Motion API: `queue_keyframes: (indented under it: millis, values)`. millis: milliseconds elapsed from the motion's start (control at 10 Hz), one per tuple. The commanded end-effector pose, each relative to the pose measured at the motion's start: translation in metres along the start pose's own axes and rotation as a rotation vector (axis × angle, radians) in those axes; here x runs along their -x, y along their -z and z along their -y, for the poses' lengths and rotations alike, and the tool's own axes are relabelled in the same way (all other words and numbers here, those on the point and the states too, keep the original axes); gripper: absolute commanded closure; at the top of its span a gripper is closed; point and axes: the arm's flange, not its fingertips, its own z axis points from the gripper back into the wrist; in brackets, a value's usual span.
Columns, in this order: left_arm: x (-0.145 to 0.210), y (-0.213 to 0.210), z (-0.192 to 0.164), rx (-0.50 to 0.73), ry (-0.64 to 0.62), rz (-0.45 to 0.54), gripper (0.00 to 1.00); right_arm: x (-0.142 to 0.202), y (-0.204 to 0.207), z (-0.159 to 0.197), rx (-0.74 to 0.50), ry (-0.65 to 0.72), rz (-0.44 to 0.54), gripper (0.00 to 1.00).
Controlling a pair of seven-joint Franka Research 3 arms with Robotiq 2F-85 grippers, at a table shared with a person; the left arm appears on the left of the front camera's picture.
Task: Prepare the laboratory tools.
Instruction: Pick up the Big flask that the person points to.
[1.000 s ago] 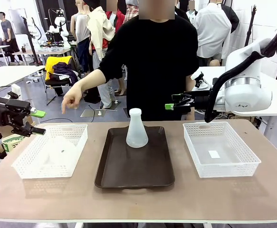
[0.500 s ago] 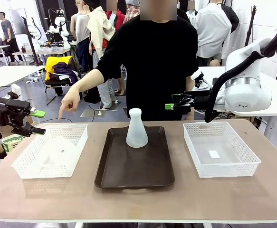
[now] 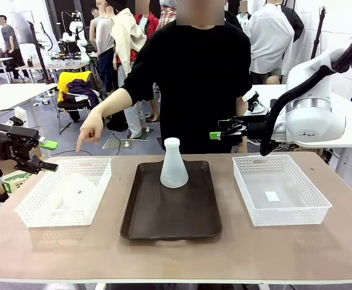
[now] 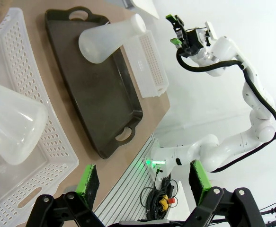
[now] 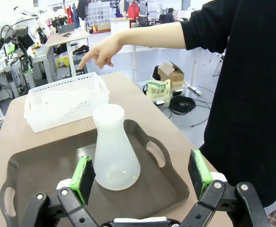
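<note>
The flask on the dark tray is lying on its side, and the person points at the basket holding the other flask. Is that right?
Not quite: the front view shows the flask on the dark tray standing upright on its wide base. The person's hand does point at the basket holding the other flask.

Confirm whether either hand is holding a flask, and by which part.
Nothing is held: left hand and right hand stand open and empty, away from the flask on the tray.
</note>
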Motion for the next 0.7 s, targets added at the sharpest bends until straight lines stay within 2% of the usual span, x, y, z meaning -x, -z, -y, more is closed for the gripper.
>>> queue_keyframes:
  millis: [0, 300, 500, 600]
  values:
    - [-0.003, 0.004, 0.012, -0.041, 0.031, -0.019, 0.00, -0.001, -0.001, 0.000, -0.001, 0.007, -0.007, 0.00]
    - [-0.031, -0.003, 0.063, -0.274, 0.150, -0.020, 0.00, -0.001, -0.001, 0.000, -0.001, 0.007, -0.007, 0.00]
    - [-0.051, -0.002, 0.093, -0.535, 0.207, -0.005, 0.00, -0.001, -0.001, 0.000, -0.001, 0.007, -0.007, 0.00]
    - [-0.058, 0.002, 0.101, -0.685, 0.184, -0.066, 0.00, -0.001, -0.001, 0.000, -0.001, 0.007, -0.007, 0.00]
